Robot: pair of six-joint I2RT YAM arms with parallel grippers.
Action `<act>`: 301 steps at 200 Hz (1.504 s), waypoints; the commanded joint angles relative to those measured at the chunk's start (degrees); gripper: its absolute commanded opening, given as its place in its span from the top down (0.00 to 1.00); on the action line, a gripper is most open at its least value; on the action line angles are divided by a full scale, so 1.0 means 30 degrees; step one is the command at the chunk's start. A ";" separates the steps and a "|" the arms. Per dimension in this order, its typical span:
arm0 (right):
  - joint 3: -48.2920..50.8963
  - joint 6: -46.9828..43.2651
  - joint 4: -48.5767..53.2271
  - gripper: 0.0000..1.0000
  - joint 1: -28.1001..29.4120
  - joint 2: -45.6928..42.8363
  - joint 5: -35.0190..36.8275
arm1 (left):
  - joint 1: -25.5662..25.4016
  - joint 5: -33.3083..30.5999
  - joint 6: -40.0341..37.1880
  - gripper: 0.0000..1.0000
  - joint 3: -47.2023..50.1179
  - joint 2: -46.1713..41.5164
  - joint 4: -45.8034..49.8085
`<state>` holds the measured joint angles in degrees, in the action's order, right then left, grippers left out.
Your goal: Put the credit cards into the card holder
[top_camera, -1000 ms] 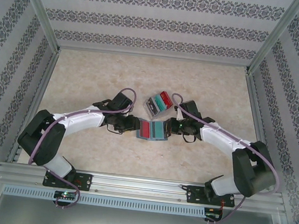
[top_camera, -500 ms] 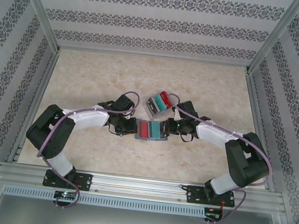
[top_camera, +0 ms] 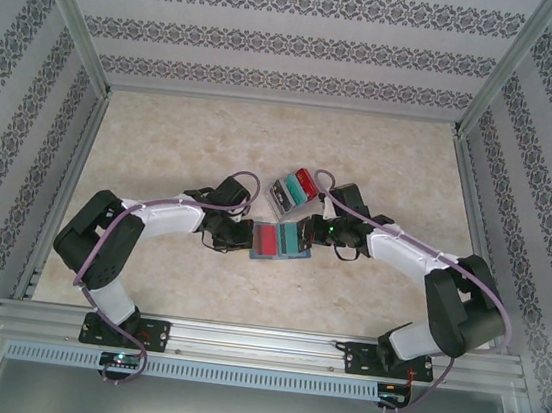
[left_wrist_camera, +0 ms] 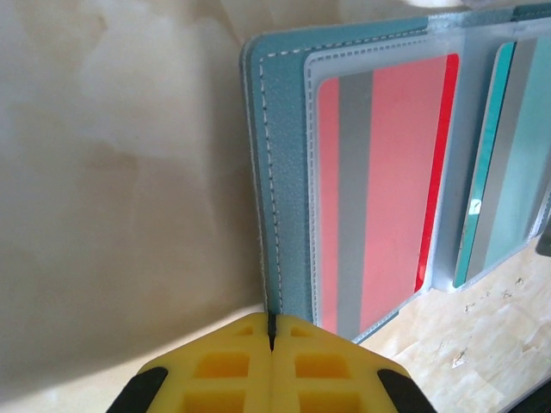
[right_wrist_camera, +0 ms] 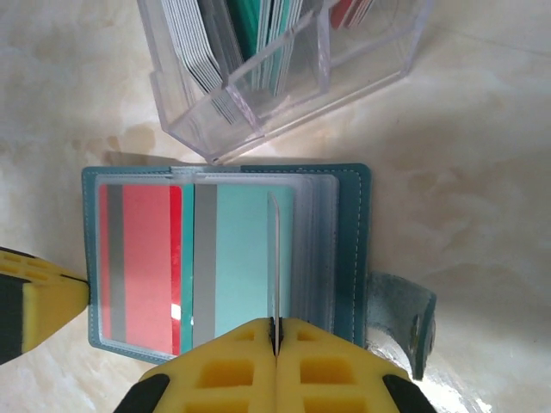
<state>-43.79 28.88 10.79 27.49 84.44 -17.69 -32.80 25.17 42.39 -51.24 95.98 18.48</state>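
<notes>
The card holder [top_camera: 280, 257] lies open on the table between both grippers. A red card [left_wrist_camera: 387, 189] sits in its left clear pocket and a teal card [right_wrist_camera: 241, 258] in the pocket beside it. My left gripper [left_wrist_camera: 271, 317] is shut on the left edge of the holder's blue cover [left_wrist_camera: 284, 172]. My right gripper [right_wrist_camera: 276, 323] is shut on a thin card that stands upright over the teal card. From above, the left gripper [top_camera: 248, 231] and the right gripper [top_camera: 309, 234] flank the holder.
A clear plastic box [right_wrist_camera: 284, 69] with several more cards stands just behind the holder, also seen from above [top_camera: 293, 191]. The holder's snap flap [right_wrist_camera: 405, 318] sticks out on its right side. Aluminium frame posts and patterned walls enclose the table.
My left gripper has closed onto the holder's left edge. The right gripper stays shut on the thin card, and both arms shifted slightly around the holder.
</notes>
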 commanded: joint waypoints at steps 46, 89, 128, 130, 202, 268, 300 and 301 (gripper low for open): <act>-0.0125 -0.0773 0.1155 1.00 -0.0435 -0.0567 0.1024 | -0.0230 -0.0373 -0.0230 1.00 -0.0119 -0.0163 0.0014; 0.0205 -0.0941 0.0975 1.00 -0.0839 -0.0448 0.0274 | -0.0230 -0.0336 -0.0344 1.00 -0.0170 -0.0021 0.0059; 0.0011 -0.0478 0.0442 1.00 -0.0768 0.0709 -0.0206 | -0.0229 -0.0198 -0.0469 1.00 -0.0317 0.0107 0.0169; -0.0014 -0.0448 0.0402 1.00 -0.0757 0.0768 -0.0220 | -0.0230 -0.0196 -0.0468 1.00 -0.0298 0.0091 0.0168; -0.0394 -0.0073 0.0595 1.00 -0.0724 -0.0305 -0.0736 | -0.0230 -0.0165 -0.0583 1.00 -0.0468 0.0202 0.0318; -0.0623 0.0293 0.0594 1.00 -0.0199 -0.1082 -0.1650 | -0.0230 0.0096 -0.0753 1.00 -0.0526 0.0119 0.0002; -0.0718 0.0361 0.0669 1.00 0.0081 -0.1110 -0.1353 | -0.0228 0.0223 -0.0976 1.00 -0.0625 -0.0009 -0.0119; -0.0736 0.0361 0.0734 1.00 0.0074 -0.1109 -0.1316 | -0.0229 0.0194 -0.0976 1.00 -0.0634 -0.0006 -0.0122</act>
<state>-44.36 29.17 12.23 26.94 82.13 -21.12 -32.95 25.26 41.32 -51.70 95.98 18.68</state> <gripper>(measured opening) 0.038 0.056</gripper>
